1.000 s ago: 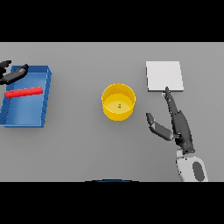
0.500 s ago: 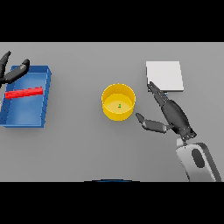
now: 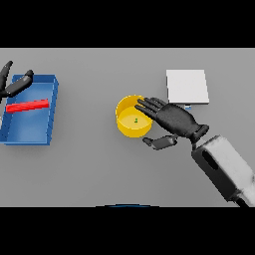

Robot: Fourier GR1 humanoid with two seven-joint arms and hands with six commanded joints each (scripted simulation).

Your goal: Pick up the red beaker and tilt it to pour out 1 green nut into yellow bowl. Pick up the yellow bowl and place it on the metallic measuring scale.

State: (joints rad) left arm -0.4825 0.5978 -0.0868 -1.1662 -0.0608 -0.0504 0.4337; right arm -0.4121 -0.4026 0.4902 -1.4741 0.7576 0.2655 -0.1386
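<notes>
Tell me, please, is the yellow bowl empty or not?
Not empty: one small green nut lies on the floor of the yellow bowl.

The bowl [image 3: 132,123] is sitting mid-table with a nut [image 3: 135,120] lying in it. The scale [image 3: 187,86] is lying at its 2 o'clock, well apart. The tray [image 3: 29,130] is resting at 9 o'clock, holding the beaker [image 3: 27,105].

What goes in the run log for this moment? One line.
phase: reaching bowl | right hand: open, at yellow bowl rim | nut: in bowl | scale: bare | left hand: by blue tray
</notes>
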